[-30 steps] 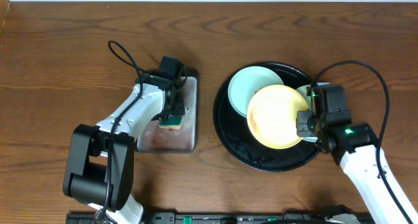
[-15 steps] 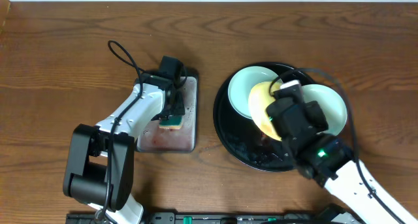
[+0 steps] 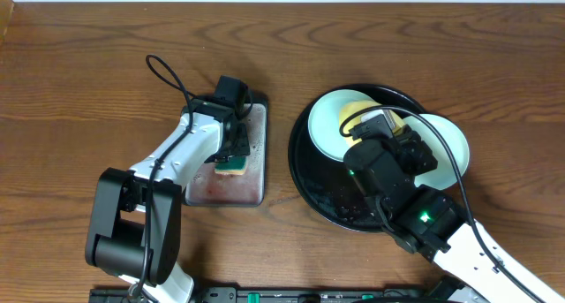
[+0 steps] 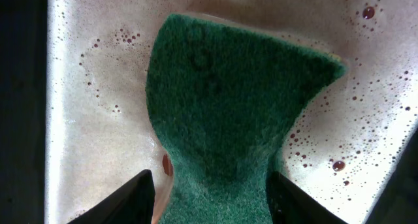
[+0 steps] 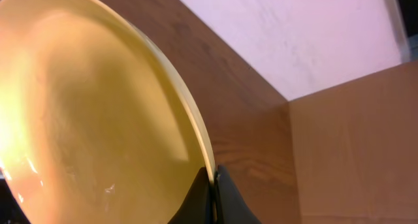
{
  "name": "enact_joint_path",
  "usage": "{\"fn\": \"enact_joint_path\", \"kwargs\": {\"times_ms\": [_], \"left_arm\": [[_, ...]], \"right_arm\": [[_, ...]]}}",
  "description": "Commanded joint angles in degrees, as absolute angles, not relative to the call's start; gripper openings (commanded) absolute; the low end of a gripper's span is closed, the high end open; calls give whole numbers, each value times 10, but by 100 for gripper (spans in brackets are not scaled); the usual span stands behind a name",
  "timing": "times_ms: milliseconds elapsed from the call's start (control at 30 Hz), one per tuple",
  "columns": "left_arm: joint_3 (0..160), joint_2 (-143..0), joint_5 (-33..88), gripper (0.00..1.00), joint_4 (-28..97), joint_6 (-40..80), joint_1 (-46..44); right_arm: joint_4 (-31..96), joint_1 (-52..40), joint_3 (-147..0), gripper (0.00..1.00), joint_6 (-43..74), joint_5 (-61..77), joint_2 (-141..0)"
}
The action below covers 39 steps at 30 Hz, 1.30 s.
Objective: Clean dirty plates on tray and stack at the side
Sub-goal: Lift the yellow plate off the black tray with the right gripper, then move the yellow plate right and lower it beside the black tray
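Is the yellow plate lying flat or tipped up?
Tipped up: the right gripper pinches the yellow plate by its rim, and the wrist view shows the wall behind it.

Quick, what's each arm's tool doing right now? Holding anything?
Left tool: closed on the green sponge.
Right tool: closed on the rim of the yellow plate.

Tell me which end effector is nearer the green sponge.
Left. The left end effector pinches the green sponge on the silver tray; the right end effector is far off over the black tray, clamped on the yellow plate rim.
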State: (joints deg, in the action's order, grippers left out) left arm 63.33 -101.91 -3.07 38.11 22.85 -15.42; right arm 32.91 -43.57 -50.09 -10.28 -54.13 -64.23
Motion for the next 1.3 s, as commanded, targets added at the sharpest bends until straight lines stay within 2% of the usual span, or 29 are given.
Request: {"fn": "enact_joint_path", "kwargs": {"times_ms": [0,533,667,800,967,1267], "left_arm": [[630,-1022,-32,56,382,227,-152],[630,-1022,-32,56,381,227,-152],[630,-1022,-32,56,381,227,-152],[630,-1022,-32,56,381,227,-152],[630,-1022,-32,56,381,227,-152],[630,-1022,-32,56,381,227,-152]], "right_arm": [[295,-444,-513,1,-157,-576,-637],[262,-440,-513,1,-170,-578,-638],[260,-406,-513,1,-79,-565,-638],[273,-311,-513,1,46,-441,-638],[266,-137,-513,1,149,-263,-645],[283,171,-513,1,330,-63,-675]]}}
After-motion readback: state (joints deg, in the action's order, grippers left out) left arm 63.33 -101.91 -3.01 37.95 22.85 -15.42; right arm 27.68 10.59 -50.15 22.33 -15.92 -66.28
